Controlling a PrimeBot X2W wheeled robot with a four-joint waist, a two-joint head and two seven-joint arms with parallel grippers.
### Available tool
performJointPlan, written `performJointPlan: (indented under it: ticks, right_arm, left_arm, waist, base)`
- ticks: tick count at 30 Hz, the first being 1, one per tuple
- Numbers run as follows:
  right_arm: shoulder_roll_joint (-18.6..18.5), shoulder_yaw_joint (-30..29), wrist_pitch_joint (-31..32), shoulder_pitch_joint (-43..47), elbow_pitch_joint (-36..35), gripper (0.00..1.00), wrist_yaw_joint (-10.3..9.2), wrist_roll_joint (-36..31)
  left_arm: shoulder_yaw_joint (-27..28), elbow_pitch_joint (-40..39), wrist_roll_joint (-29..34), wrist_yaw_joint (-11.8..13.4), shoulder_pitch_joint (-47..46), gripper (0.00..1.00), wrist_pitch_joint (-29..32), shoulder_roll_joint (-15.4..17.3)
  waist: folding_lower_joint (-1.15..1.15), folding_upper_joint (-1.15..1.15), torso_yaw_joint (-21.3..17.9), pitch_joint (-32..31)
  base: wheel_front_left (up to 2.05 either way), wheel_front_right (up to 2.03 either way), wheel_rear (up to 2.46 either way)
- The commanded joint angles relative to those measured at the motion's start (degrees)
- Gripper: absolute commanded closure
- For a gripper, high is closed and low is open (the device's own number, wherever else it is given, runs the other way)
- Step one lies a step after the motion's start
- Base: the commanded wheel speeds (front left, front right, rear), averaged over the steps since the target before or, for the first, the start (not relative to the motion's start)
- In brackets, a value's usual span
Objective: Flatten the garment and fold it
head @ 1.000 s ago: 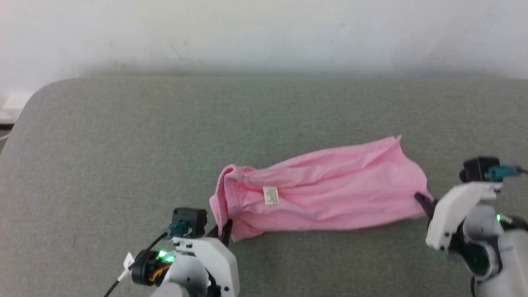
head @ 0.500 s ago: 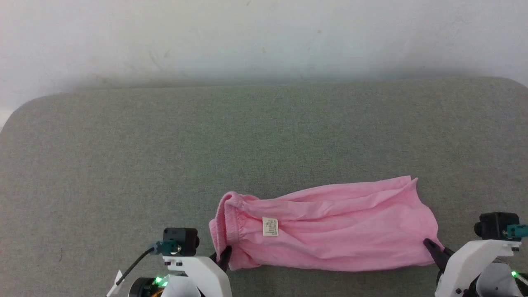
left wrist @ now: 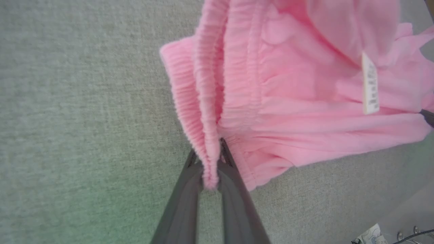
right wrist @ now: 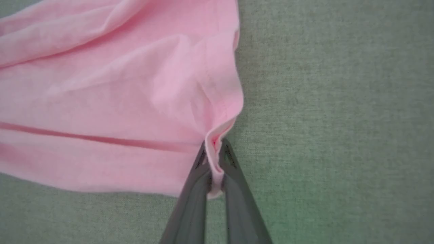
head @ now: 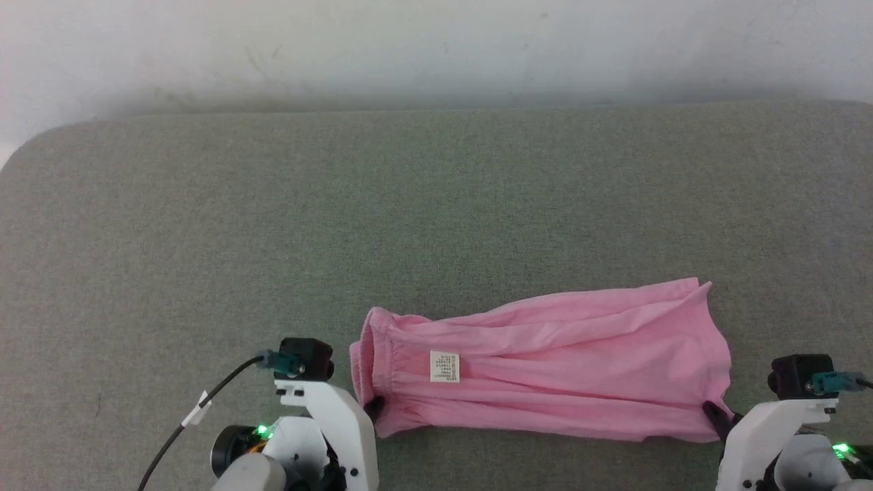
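At the lower left of the head view, a black cable (head: 198, 416) runs to the left arm. The left gripper (head: 374, 409) sits just right of it, near the bottom edge. Its two dark fingers are clenched on the near corner of the gathered waistband (head: 372, 354) of the pink shorts (head: 545, 368). In the left wrist view, the left gripper (left wrist: 208, 159) rises from the bottom middle of the frame. The ribbed waistband (left wrist: 203, 84) is pinched between its fingers, with a fold of elastic hanging down into the gap between them.

The shorts lie on a grey-green felt surface (head: 409, 204), in the lower middle to lower right of the head view. They are stretched sideways, with the waistband at the left end and the leg opening at the right end. A small white label (head: 445, 367) sits on the cloth just right of the waistband. In the left wrist view the label (left wrist: 370, 84) shows at the upper right, seen at a steep slant. Long creases run along the shorts from left to right, so the cloth is not fully smooth. A pale wall (head: 436, 48) crosses the top of the frame.

At the lower right of the head view, the right gripper (head: 713, 412) touches the near right corner of the shorts. In the right wrist view, the right gripper (right wrist: 213, 149) is closed on the hem. A fold of the pink shorts (right wrist: 101, 101) is pinched between its fingers, and the rest spreads over the upper left of that frame.
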Motion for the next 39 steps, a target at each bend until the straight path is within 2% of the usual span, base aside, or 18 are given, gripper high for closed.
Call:
performJointPlan:
  ticks: [1, 2, 3, 4, 5, 6, 7, 15, 18, 21, 23, 26, 28, 31, 34, 37, 39]
  right_arm:
    - [-0.39, 0.10, -0.30, -0.80, 0.90, 1.00, -0.06, -0.13]
    - [-0.45, 0.19, -0.51, -0.94, 1.53, 1.00, -0.06, -0.08]
    - [-0.48, 0.32, -0.85, -1.08, 2.00, 0.55, -0.06, 0.00]
    - [-0.46, 0.34, -1.29, -1.23, 2.28, 0.00, -0.06, 0.17]
    - [-0.58, 0.63, -1.71, -1.39, 2.38, 0.00, -0.06, 0.38]
    - [-0.77, 0.78, -1.98, -1.49, 2.32, 0.00, -0.06, 0.67]
    - [-0.96, 0.81, -2.28, -1.62, 2.01, 0.00, -0.06, 1.05]
    - [-3.01, -0.70, -1.84, -1.16, -5.15, 0.00, -0.06, 3.73]
    - [-3.40, -1.65, -1.73, -0.93, -7.41, 0.00, -0.06, 4.58]
    - [-4.62, -1.91, -2.50, -0.36, -7.95, 0.00, -0.06, 4.10]
    - [-4.88, -1.73, -3.36, -0.09, -7.43, 0.00, -0.06, 4.35]
    - [-5.33, -1.48, -4.75, 0.47, -5.90, 0.00, -0.06, 4.73]
    - [-5.28, -1.84, -5.53, 0.78, -4.33, 0.00, -0.06, 5.13]
    - [-5.06, -2.46, -6.35, 0.93, -1.61, 0.00, -0.06, 5.80]
    - [-4.25, -3.52, -6.44, 0.47, 1.72, 0.00, -0.06, 6.57]
    - [-3.46, -3.90, -5.77, -0.40, 5.06, 0.00, -0.06, 7.17]
    - [-2.85, -3.12, -5.24, -1.10, 6.72, 0.00, -0.06, 8.70]
  left_arm:
    - [-0.11, 1.60, 0.09, 0.21, 0.10, 1.00, 1.10, 1.36]
    - [-0.21, 1.84, 0.16, 0.18, -0.02, 1.00, 1.48, 1.63]
    - [-0.24, 2.01, 0.16, 0.18, -0.04, 1.00, 1.62, 1.78]
    - [-0.28, 2.16, 0.14, 0.18, 0.04, 1.00, 1.66, 1.87]
    - [-0.35, 2.29, 0.13, 0.10, 0.19, 0.92, 1.53, 1.93]
    - [-0.32, 2.27, 0.29, 0.16, 0.39, 0.12, 1.03, 1.99]
    - [-0.32, 2.19, 0.56, 0.25, 0.62, 0.00, 0.34, 2.04]
    - [1.50, -1.87, 0.54, 0.28, 3.85, 0.00, -6.66, 2.13]
    - [2.51, -5.13, 0.49, -0.77, 4.92, 0.00, -11.18, 2.11]
    - [4.50, -7.58, 1.11, -1.69, 5.29, 0.00, -19.19, 1.27]
    - [4.04, -8.11, 5.24, -3.12, 4.84, 0.00, -25.92, 2.62]
    - [4.50, -7.65, 10.57, -2.51, 4.53, 0.00, -37.56, 2.50]
    - [4.58, -6.58, 14.08, -1.29, 4.61, 0.00, -42.26, 2.36]
    - [4.60, -6.24, 19.44, 0.66, 4.73, 0.00, -44.05, 1.99]
    - [4.97, -9.52, 25.63, 2.16, 4.75, 0.00, -44.20, 1.49]
    - [5.98, -11.62, 28.35, 3.35, 6.41, 0.00, -44.21, -0.10]
    - [6.38, -11.67, 28.97, 3.17, 7.23, 0.00, -44.22, -0.94]
  waist:
    - [0.00, 0.00, 0.05, -0.03]
    - [0.00, 0.00, 0.03, -0.19]
    - [0.00, 0.00, -0.03, -0.44]
    - [0.00, 0.00, -0.09, -0.69]
    - [0.00, 0.00, -0.16, -1.18]
    - [0.00, 0.00, -0.18, -1.56]
    - [0.00, 0.00, -0.19, -2.01]
    - [0.00, 0.00, 0.73, -5.47]
    - [0.00, 0.00, 1.49, -6.31]
    - [0.00, 0.00, 2.64, -6.68]
    - [0.00, 0.00, 3.25, -6.79]
    - [0.00, 0.00, 4.26, -6.80]
    - [0.00, 0.00, 4.90, -6.73]
    - [0.00, 0.00, 5.78, -6.42]
    - [0.00, 0.00, 6.53, -5.90]
    - [0.00, 0.00, 7.22, -5.32]
    - [0.00, 0.00, 7.66, -4.89]
  base:
    - [0.00, 0.00, 0.00]
    - [0.00, 0.00, 0.00]
    - [0.00, 0.00, 0.00]
    - [0.00, 0.00, 0.00]
    - [0.00, 0.00, 0.00]
    - [0.00, 0.00, 0.00]
    - [0.00, 0.00, 0.00]
    - [0.00, 0.00, 0.00]
    - [0.00, 0.00, 0.00]
    - [0.00, 0.00, 0.00]
    - [0.00, 0.00, 0.00]
    - [0.00, 0.00, 0.00]
    - [0.00, 0.00, 0.00]
    - [0.00, 0.00, 0.00]
    - [0.00, 0.00, 0.00]
    - [0.00, 0.00, 0.00]
    - [0.00, 0.00, 0.00]
